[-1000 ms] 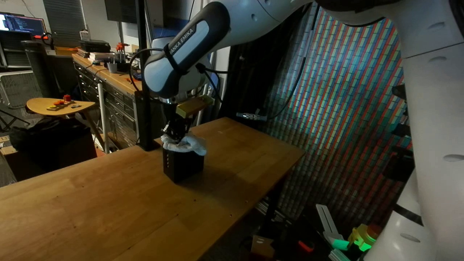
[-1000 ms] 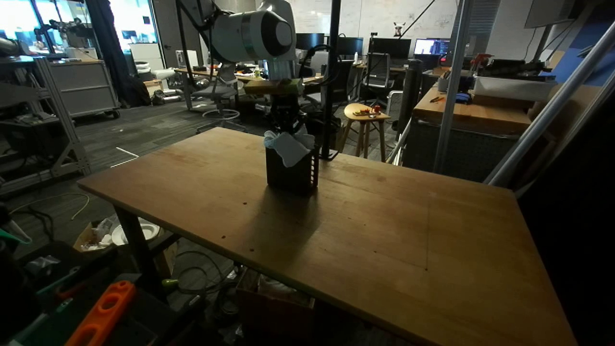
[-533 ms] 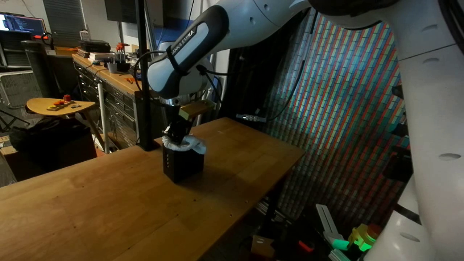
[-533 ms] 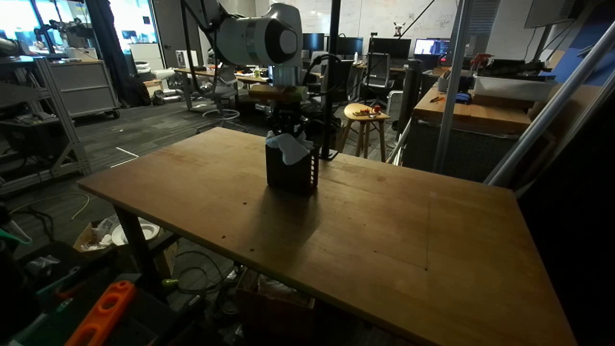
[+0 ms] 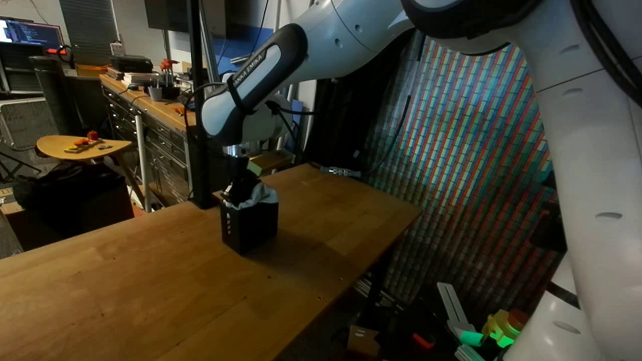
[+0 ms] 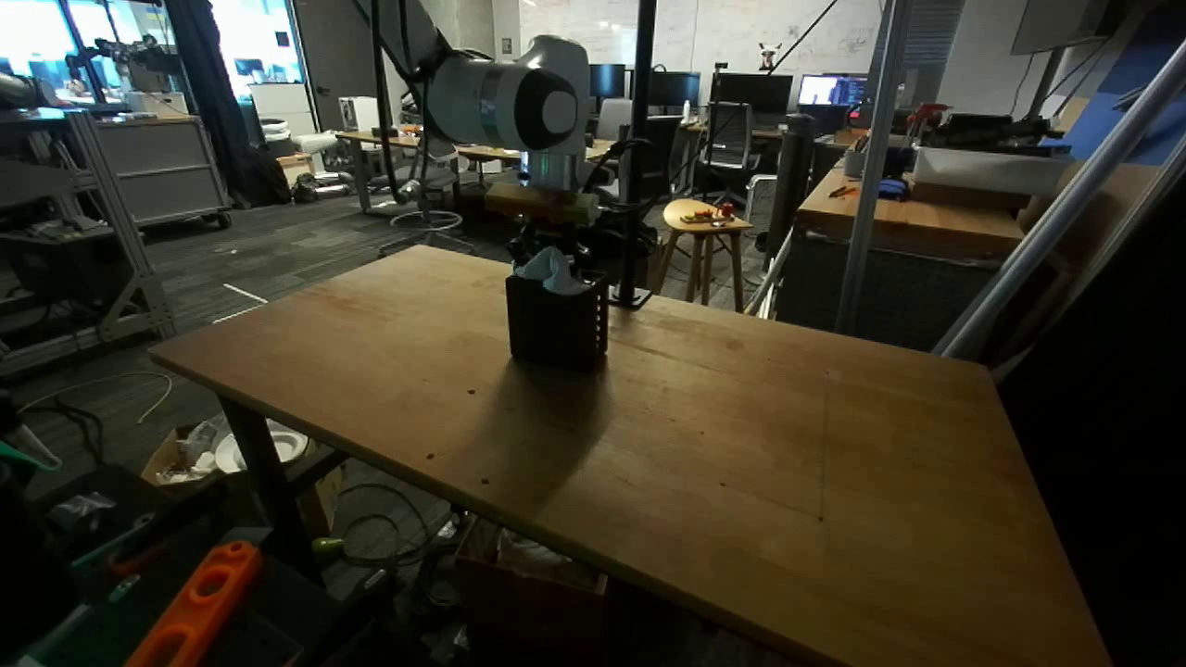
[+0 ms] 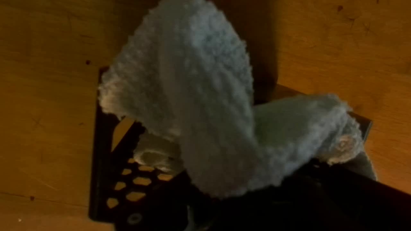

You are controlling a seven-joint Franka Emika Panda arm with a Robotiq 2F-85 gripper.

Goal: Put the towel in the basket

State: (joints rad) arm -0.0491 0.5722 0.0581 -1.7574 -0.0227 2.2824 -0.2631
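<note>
Pale terry towel (image 7: 205, 96) pokes from the black basket (image 5: 253, 225), near the far edge of the surface (image 6: 788, 435); hand (image 5: 241, 192) at its rim, grip and opening I cannot tell; arm (image 5: 326, 50) reads "ANKA EMIKA".

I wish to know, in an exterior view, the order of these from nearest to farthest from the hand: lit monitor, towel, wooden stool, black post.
1. Towel: right at the hand.
2. Black post: just left of the hand in the picture.
3. Wooden stool: farther left, beyond the table.
4. Lit monitor: upper left, in the background.
</note>
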